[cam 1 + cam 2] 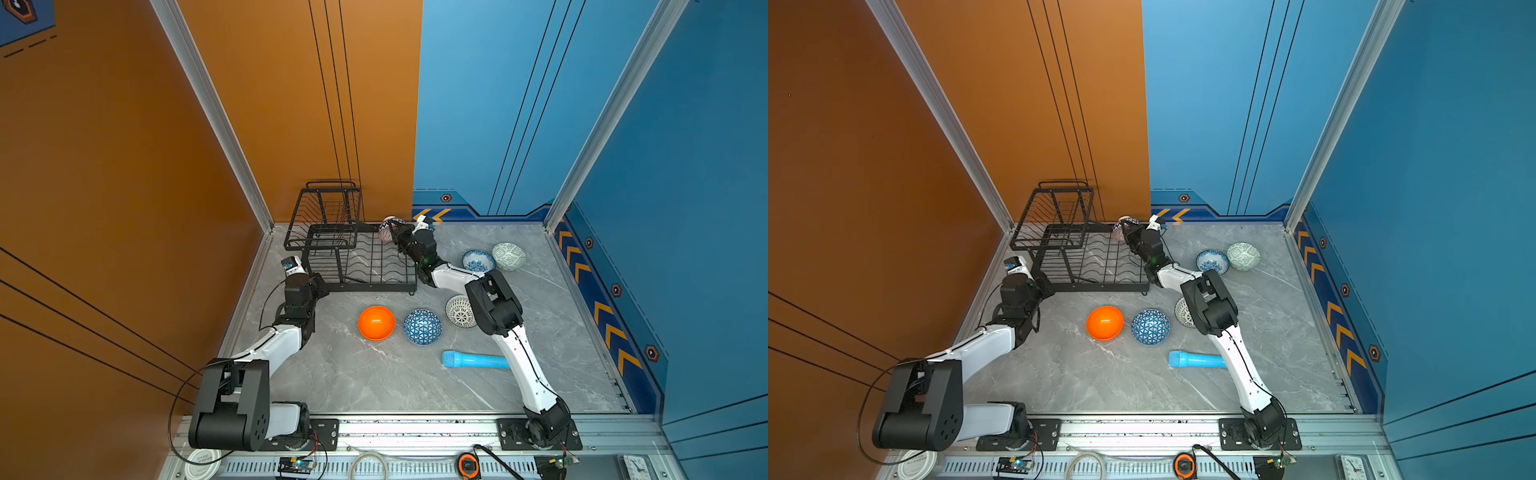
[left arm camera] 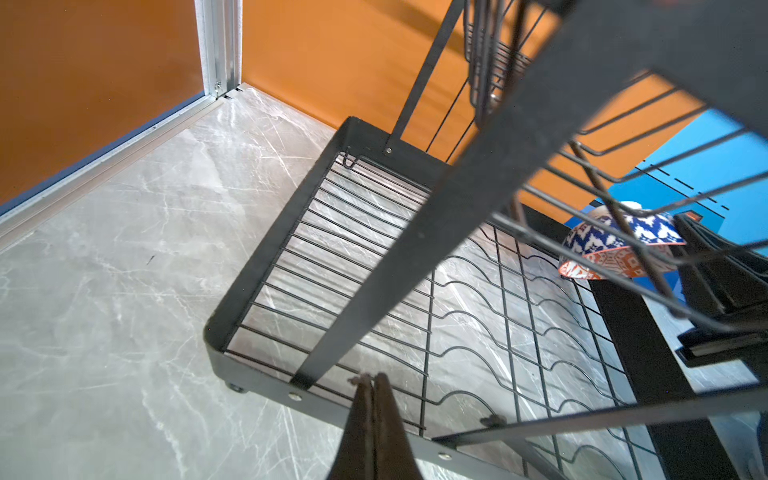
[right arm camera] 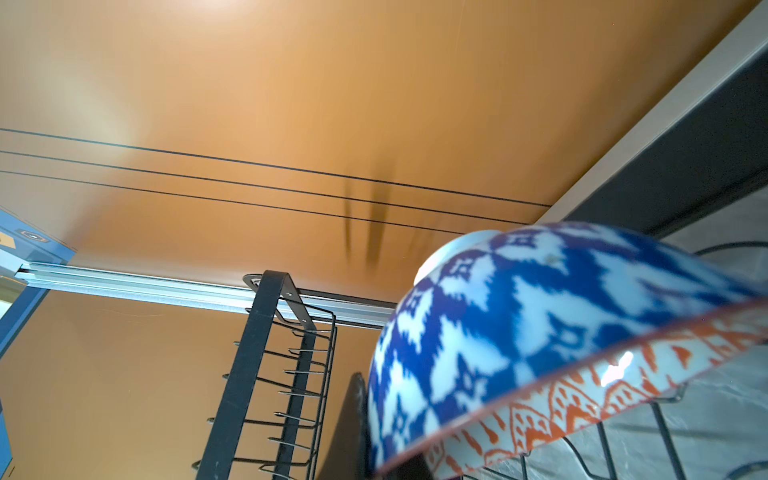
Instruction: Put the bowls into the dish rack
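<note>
The black wire dish rack (image 1: 374,286) (image 1: 1100,287) (image 2: 257,274) (image 3: 249,374) stands at the back left. My right gripper (image 1: 395,232) (image 1: 1129,233) (image 3: 386,453) is shut on the rim of the blue-white diamond bowl (image 1: 386,227) (image 1: 1121,227) (image 2: 615,245) (image 3: 540,332), held tilted over the rack's far right corner. My left gripper (image 1: 322,286) (image 1: 1048,286) (image 2: 372,378) is shut, its tips at the rack's front rail near the left corner. On the table lie the orange bowl (image 1: 376,322), blue triangle bowl (image 1: 422,327), dotted bowl (image 1: 459,311), floral bowl (image 1: 478,261) and pale green bowl (image 1: 509,255).
A light blue cylinder (image 1: 473,359) (image 1: 1196,359) lies on its side near the right arm's forearm. The right arm partly covers the dotted bowl. Walls close in the marble table at the left, back and right. The rack's raised basket (image 1: 324,216) sits at its left end.
</note>
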